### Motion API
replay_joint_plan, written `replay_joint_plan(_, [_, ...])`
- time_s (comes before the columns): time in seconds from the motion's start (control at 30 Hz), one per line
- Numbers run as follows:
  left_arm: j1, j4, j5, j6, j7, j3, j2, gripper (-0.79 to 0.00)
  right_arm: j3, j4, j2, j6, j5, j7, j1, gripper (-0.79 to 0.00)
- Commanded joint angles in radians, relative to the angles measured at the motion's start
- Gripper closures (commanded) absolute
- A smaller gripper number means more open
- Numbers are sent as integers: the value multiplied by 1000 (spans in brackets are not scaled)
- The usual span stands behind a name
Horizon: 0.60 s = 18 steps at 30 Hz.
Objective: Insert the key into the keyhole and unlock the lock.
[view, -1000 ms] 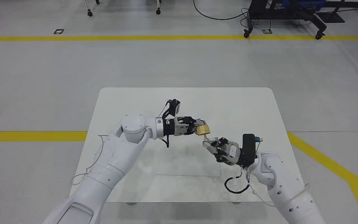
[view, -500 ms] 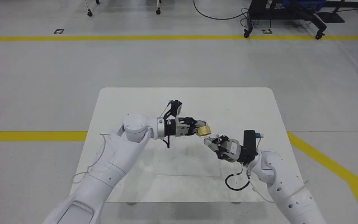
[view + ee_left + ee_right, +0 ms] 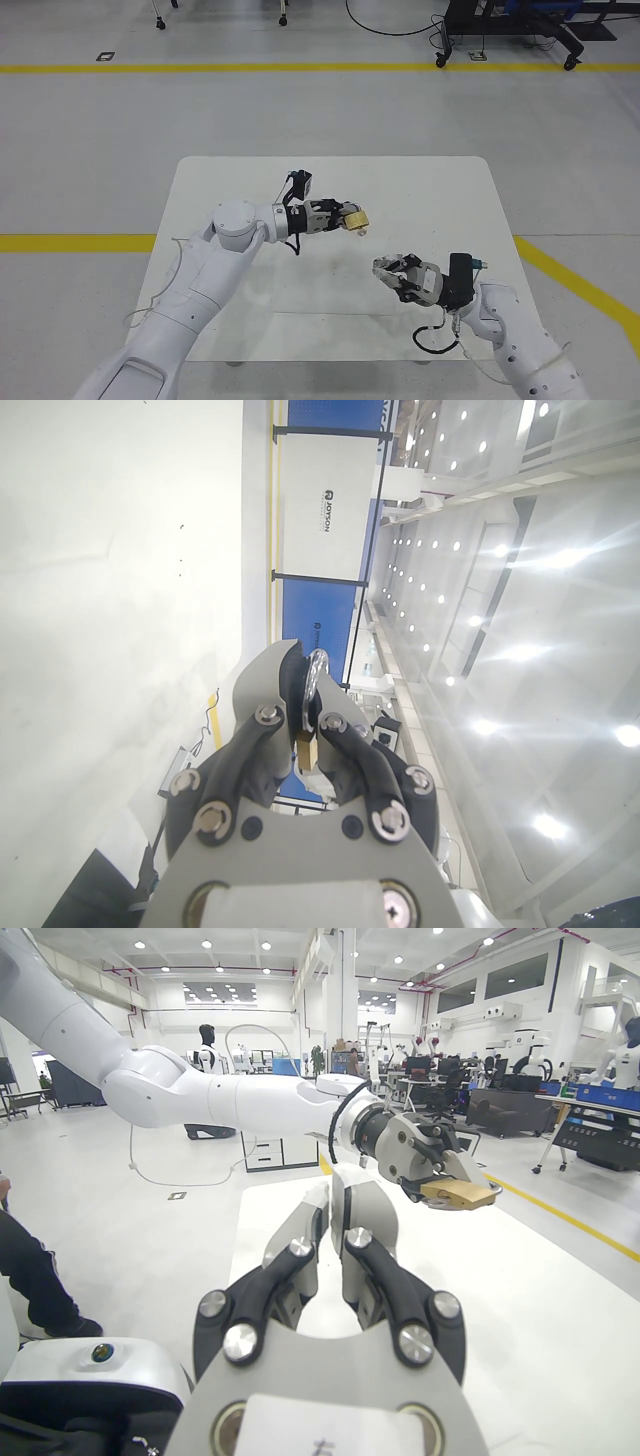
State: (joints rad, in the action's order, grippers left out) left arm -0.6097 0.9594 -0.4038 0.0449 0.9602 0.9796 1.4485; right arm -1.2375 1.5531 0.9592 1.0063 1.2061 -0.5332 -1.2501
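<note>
A brass padlock with a silver shackle is held above the middle of the white table. My left gripper is shut on its shackle, the body sticking out toward the front of the table. In the left wrist view the brass shows between the fingers and the silver shackle sits at the tips. A small silver piece shows under the lock; I cannot tell whether it is the key. My right gripper hangs apart from the lock, to its front right, slightly open with nothing showing between its fingers.
A black cable loops under the right arm near the table's front edge. A person's leg stands on the floor beside the table in the right wrist view. Bare tabletop lies below both grippers.
The right gripper has drawn back from the padlock toward the front right. The left gripper has carried the padlock slightly toward the back of the table.
</note>
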Motion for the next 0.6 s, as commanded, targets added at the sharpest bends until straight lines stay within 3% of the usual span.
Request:
replay_joint_plan(0.0, [0,0,0,0,0,0,0,0,1,0,0,0,-1,0,0,-785])
replay_joint_plan(0.17, [-6,18,23,-5,-27,-6,0,0,-2,1,0,-13,0,3,1,-785])
replay_joint_plan(0.2, [-14,42,48,-6,-60,-11,0,0,-13,14,2,-82,17,15,1,-785])
replay_joint_plan(0.33, [-75,125,68,-6,-207,3,-3,0,-12,130,7,-481,342,40,-56,-785])
replay_joint_plan(0.37, [-88,143,78,-5,-235,6,-4,0,0,146,9,-541,396,34,-71,-785])
replay_joint_plan(0.47, [-110,190,125,30,-277,-2,-6,0,23,159,14,-629,457,30,-89,-785])
replay_joint_plan(0.57, [-120,219,149,56,-304,-4,-7,0,29,161,20,-703,506,65,-81,-671])
